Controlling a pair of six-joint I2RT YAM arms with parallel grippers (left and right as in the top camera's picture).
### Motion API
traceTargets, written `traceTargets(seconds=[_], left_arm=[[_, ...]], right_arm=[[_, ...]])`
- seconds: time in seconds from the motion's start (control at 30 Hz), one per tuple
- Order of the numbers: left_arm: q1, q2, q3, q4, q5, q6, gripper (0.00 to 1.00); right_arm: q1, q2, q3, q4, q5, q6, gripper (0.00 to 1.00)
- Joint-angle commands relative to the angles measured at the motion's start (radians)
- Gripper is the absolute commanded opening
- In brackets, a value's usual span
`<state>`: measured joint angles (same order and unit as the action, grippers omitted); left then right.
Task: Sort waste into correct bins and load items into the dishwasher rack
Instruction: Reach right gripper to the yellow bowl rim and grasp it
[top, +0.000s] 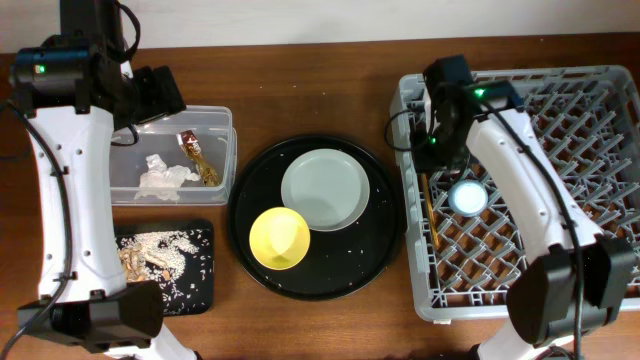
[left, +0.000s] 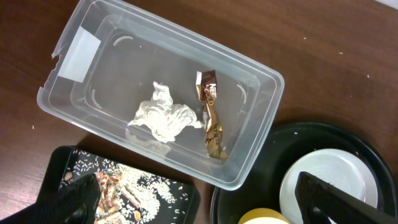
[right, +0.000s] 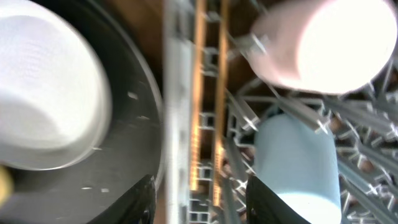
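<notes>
Crumpled white tissue (left: 163, 118) lies in the middle of the clear rectangular plastic container (left: 118, 68), with the small brown-and-gold wrapper (left: 211, 115) just beside it on the floor of the same bin; the left wrist view shows both sharply, while overhead they are only small shapes. Next to the container sits the flat black rectangular tray (top: 200, 232), strewn with brown-beige crumbly food scraps (top: 150, 255). The left gripper (left: 194, 190) hangs above the container, released, its fingers spread wide with nothing held between them. In the centre of the wooden table (top: 300, 70), the large round black tray (top: 375, 250) carries the pale grey-white round plate (top: 325, 189) and the yellow bowl (top: 279, 238), whose rims meet. To the right stands the large square light-grey plastic rack (top: 580, 100). Overhead shows the small blue cup (top: 467, 197) among the pegs and the pair of thin wooden chopsticks (top: 429, 210) lying along the rack's left wall, but the right arm covers the small pink cup (right: 323, 43), which only the blurred right wrist view reveals, sitting in the rack next to the blue cup. That view also shows the right gripper (right: 202, 202) released, its fingers apart on either side of the chopsticks and the rack wall, gripping neither
</notes>
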<state>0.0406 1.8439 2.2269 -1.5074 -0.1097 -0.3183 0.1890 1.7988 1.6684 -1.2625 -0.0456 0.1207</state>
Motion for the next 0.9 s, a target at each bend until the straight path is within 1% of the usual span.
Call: traceTargets(seconds=[0.0, 0.03, 0.07, 0.17, 0.33, 0.43, 0.5, 0.53, 0.63, 0.73, 0.87], left_arm=[[0.003, 0.002, -0.001, -0.001, -0.011, -0.007, 1.00], [0.003, 0.002, -0.001, -0.001, -0.011, -0.007, 1.00], [0.003, 0.002, -0.001, -0.001, -0.011, -0.007, 1.00], [0.003, 0.002, -0.001, -0.001, -0.011, -0.007, 1.00], [0.003, 0.002, -0.001, -0.001, -0.011, -0.007, 1.00], [0.003, 0.002, -0.001, -0.001, -0.011, -0.007, 1.00], [0.003, 0.002, -0.001, -0.001, -0.011, -0.007, 1.00], [0.003, 0.002, -0.001, -0.001, -0.011, -0.007, 1.00], [0.003, 0.002, -0.001, -0.001, -0.011, -0.007, 1.00], [0.003, 0.002, -0.001, -0.001, -0.011, -0.007, 1.00], [0.003, 0.002, -0.001, -0.001, -0.011, -0.007, 1.00]], right_arm=[[-0.003, -0.021, 0.075, -0.045, -0.388, -0.145, 0.46], [0.007, -0.021, 0.074, -0.048, -0.515, -0.145, 0.46], [0.021, -0.021, 0.073, -0.047, -0.548, -0.144, 0.46], [0.109, -0.021, 0.073, -0.043, -0.552, -0.143, 0.46], [0.307, -0.021, 0.073, 0.021, -0.537, -0.113, 0.47], [0.413, -0.021, 0.073, 0.079, -0.394, -0.023, 0.46], [0.454, -0.021, 0.073, 0.099, -0.336, 0.009, 0.47], [0.479, -0.021, 0.073, 0.111, -0.284, 0.054, 0.46], [0.515, -0.021, 0.072, 0.135, -0.201, 0.110, 0.46], [0.552, -0.009, 0.069, 0.175, -0.194, 0.125, 0.46], [0.566, 0.031, 0.069, 0.176, -0.118, 0.125, 0.46]])
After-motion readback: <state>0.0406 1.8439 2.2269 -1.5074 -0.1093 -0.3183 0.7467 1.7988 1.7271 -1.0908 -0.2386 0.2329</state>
